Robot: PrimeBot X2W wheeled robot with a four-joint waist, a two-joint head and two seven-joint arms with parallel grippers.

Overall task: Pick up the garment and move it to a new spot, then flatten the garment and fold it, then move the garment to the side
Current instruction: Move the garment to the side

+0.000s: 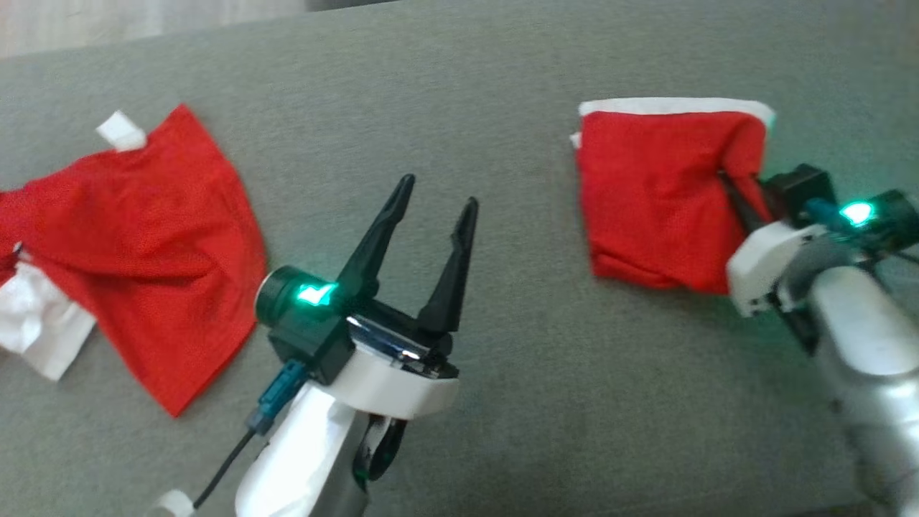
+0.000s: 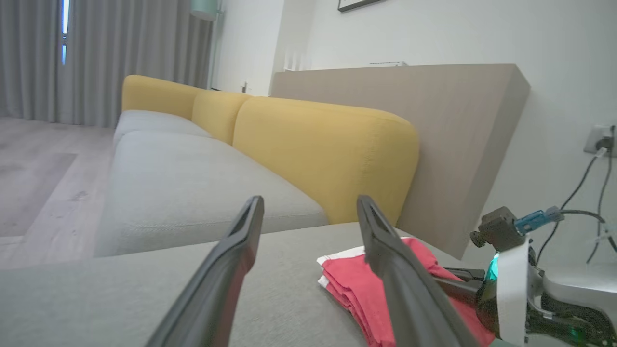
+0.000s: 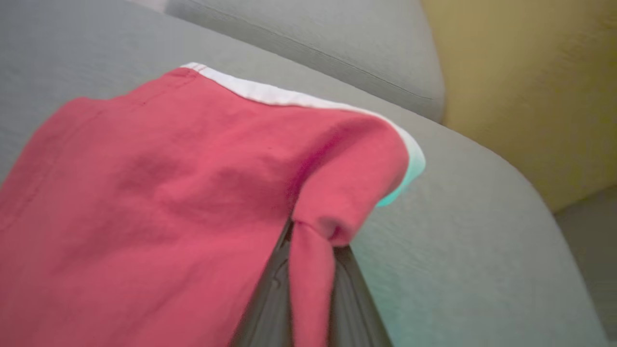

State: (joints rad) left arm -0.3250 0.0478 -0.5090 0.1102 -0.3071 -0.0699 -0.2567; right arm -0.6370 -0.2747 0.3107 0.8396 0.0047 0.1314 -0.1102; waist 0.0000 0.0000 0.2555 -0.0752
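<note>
A folded red garment (image 1: 653,201) with a white hem lies on the grey cushion at the right. My right gripper (image 1: 734,181) is shut on its right edge, and a pinch of red cloth bunches up between the two fingers in the right wrist view (image 3: 315,236). The rest of the garment (image 3: 168,193) still rests flat on the cushion. My left gripper (image 1: 439,192) hovers open over the middle of the cushion, holding nothing. In the left wrist view, the left gripper (image 2: 309,200) is open and the folded garment (image 2: 352,284) lies just right of its fingers, with the right gripper (image 2: 460,275) at the garment's far side.
A second red garment (image 1: 143,237) with white trim lies spread and rumpled at the left of the grey cushion (image 1: 502,108). Yellow sofa backrests (image 2: 328,154) and a taupe panel (image 2: 434,120) stand beyond. Cables hang from a wall socket (image 2: 597,140).
</note>
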